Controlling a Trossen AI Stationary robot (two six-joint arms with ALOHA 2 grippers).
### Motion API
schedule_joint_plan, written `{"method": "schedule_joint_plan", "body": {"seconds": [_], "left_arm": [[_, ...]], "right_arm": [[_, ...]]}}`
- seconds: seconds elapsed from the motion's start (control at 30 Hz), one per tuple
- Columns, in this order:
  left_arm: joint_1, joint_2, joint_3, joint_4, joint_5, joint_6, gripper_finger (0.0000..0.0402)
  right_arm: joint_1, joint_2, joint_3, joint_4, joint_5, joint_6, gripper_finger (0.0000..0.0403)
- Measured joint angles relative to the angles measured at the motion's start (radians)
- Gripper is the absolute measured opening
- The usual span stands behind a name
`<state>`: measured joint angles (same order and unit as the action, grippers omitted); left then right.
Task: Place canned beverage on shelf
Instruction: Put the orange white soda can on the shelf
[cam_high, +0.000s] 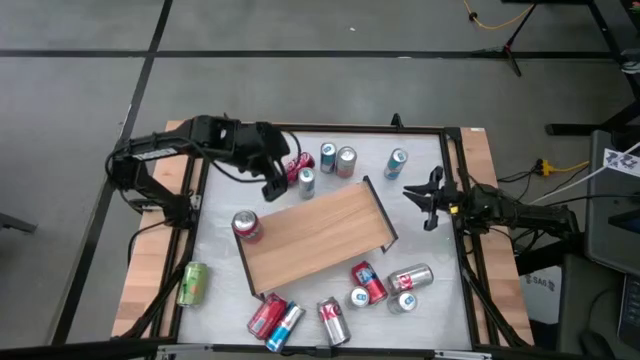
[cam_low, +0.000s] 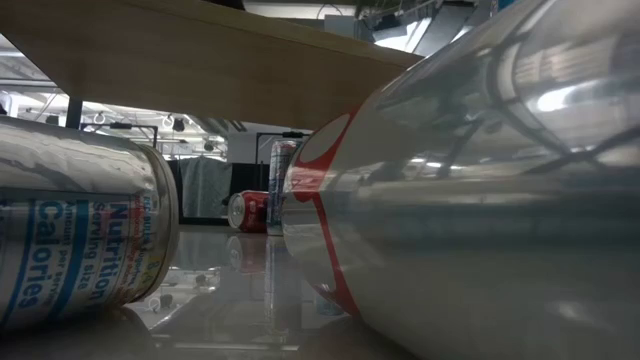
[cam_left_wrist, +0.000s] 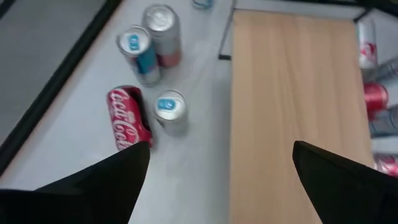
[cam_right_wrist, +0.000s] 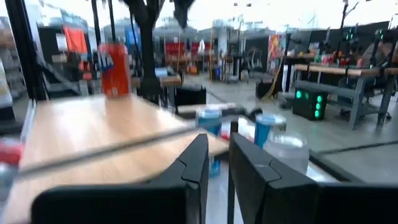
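Note:
The shelf (cam_high: 318, 238), a light-brown board on a thin black frame, stands mid-table; it also shows in the left wrist view (cam_left_wrist: 292, 93). One red-and-silver can (cam_high: 246, 225) stands upright on its left corner. My left gripper (cam_high: 275, 188) hovers open above the table just beyond the shelf's far-left edge, its fingers (cam_left_wrist: 118, 180) wide apart with nothing between them. Below it are a red cola can (cam_left_wrist: 127, 118) lying on its side and an upright silver can (cam_left_wrist: 170, 112). My right gripper (cam_high: 427, 200) is moving, slightly open, at the table's right edge.
More upright cans (cam_high: 337, 159) stand at the far side, and one blue-topped can (cam_high: 396, 163) stands at the far right. Several cans (cam_high: 368, 282) lie or stand before the shelf's near edge. A green can (cam_high: 192, 283) lies at the white table top's left edge.

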<state>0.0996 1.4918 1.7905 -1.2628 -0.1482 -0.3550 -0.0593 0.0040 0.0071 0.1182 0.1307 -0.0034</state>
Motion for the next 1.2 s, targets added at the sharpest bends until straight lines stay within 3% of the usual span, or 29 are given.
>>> {"method": "schedule_joint_plan", "body": {"seconds": [0.57, 0.93, 1.07, 1.2], "left_arm": [[0.141, 0.000, 0.000, 0.120, 0.000, 0.018, 0.0386], [0.144, 0.000, 0.000, 0.120, 0.000, 0.018, 0.0386], [0.144, 0.000, 0.000, 0.120, 0.000, 0.017, 0.0386], [0.144, 0.000, 0.000, 0.120, 0.000, 0.006, 0.0386]], "right_arm": [[0.000, 0.000, 0.000, 0.746, 0.012, -0.029, 0.0056], [0.000, 0.000, 0.000, 0.832, 0.093, -0.046, 0.0060], [0.000, 0.000, 0.000, 0.831, 0.130, 0.018, 0.0101], [0.000, 0.000, 0.000, 0.830, 0.171, 0.035, 0.0178]]}}
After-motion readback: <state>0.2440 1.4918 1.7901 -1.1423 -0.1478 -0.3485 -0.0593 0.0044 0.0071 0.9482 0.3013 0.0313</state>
